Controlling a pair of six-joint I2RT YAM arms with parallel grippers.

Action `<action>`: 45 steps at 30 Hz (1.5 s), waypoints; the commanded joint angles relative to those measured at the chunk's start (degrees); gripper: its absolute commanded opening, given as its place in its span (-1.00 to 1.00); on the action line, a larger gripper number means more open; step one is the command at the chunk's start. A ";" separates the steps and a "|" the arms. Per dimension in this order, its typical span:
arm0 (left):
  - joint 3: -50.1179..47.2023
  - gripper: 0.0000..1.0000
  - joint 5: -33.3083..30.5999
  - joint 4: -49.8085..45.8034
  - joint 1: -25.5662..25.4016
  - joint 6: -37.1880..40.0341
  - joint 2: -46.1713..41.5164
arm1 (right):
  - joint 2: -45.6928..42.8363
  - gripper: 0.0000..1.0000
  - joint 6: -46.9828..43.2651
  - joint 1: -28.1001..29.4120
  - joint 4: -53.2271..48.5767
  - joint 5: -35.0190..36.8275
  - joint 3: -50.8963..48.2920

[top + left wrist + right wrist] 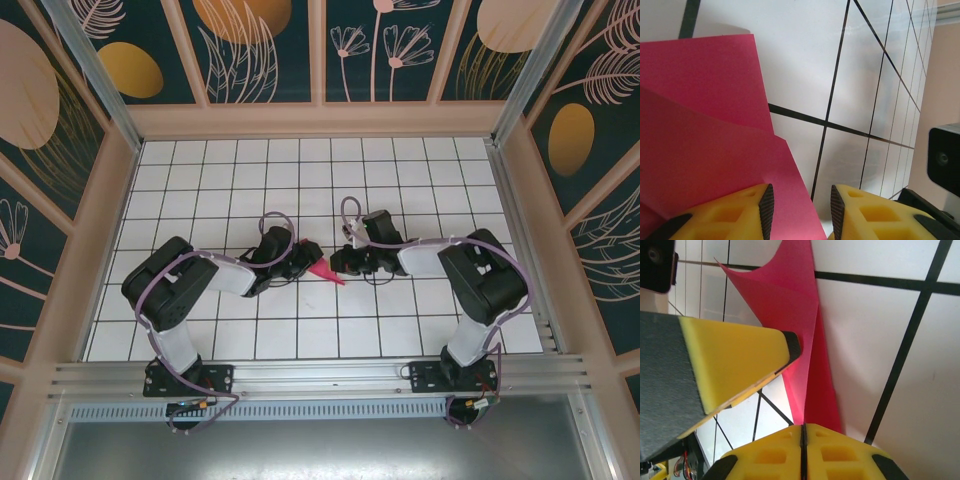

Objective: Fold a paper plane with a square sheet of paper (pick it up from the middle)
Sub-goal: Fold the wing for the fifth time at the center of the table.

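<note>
At right end effector (802, 432): fingers pressed together, apparently pinching the near tip of the paper plane (790, 305); its long axis runs straight ahead. Left end effector (802, 202) part open, paper edge reaching into the gap, unclamped. Both forearms low over counter (400, 190), wrists facing.

Likely a robot lab: walled, gridded table (230, 335).

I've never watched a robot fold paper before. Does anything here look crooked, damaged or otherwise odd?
Nothing looks torn or spilled. The pink paper is not lying flat, though. In the right wrist view, a folded flap seems to curl up off the white table, just ahead of the shut right tool.
</note>
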 commanded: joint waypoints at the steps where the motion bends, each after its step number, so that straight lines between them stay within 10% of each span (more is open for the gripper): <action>1: -1.00 -0.22 -1.27 -1.52 0.13 0.41 -0.96 | 0.94 -0.83 -0.39 0.09 1.13 -2.49 0.48; 22: -3.61 -0.23 -3.84 -1.28 0.13 -2.15 -2.72 | 3.18 -1.00 -3.62 1.33 2.98 -6.53 -2.54; 45: -5.64 -0.15 -2.69 5.96 0.11 -2.06 -4.08 | 5.07 -0.70 -0.29 2.87 3.22 -6.57 2.24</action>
